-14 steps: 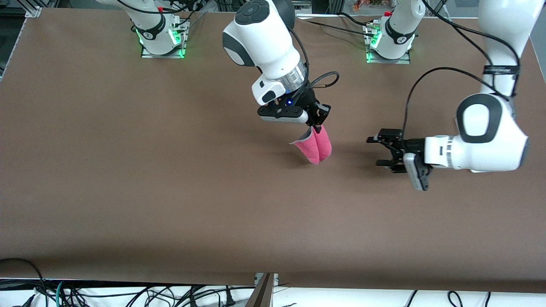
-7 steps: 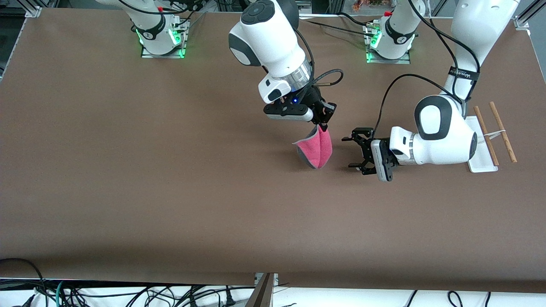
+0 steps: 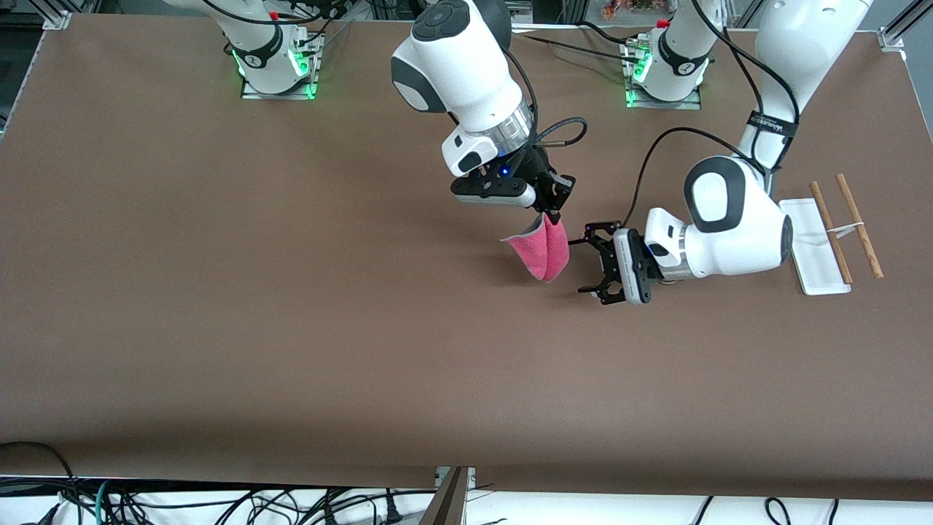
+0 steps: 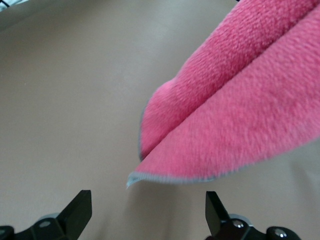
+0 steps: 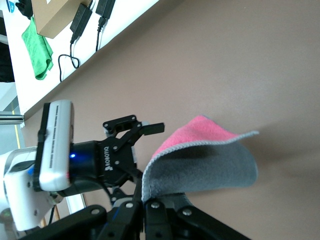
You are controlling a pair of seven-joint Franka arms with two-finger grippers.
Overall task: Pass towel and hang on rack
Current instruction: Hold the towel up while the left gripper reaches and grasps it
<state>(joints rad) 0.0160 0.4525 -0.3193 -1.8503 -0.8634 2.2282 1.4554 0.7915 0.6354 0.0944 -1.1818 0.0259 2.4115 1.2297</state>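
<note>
Closing in from the rack's end of the table, the left gripper (image 3: 587,265) has slid nearer to the hanging towel (image 3: 543,251) than it was half a second ago, and more of the rack's white base is now uncovered by the left arm. Its fingers (image 4: 77,212) are spread wide with nothing between them, and the towel's lower pink fold (image 4: 235,115) with its pale trim hangs just ahead of the tips, not yet between them. The right gripper (image 3: 548,211) is clamped on the towel's top edge, holding it in the air above the middle of the table (image 3: 291,306); it has barely shifted. The cloth droops folded, pink outward toward the left gripper, grey on its inner face (image 5: 205,172). Farther toward the left arm's end stands the rack (image 3: 827,233), its two wooden rods above the flat base, well apart from the towel.
</note>
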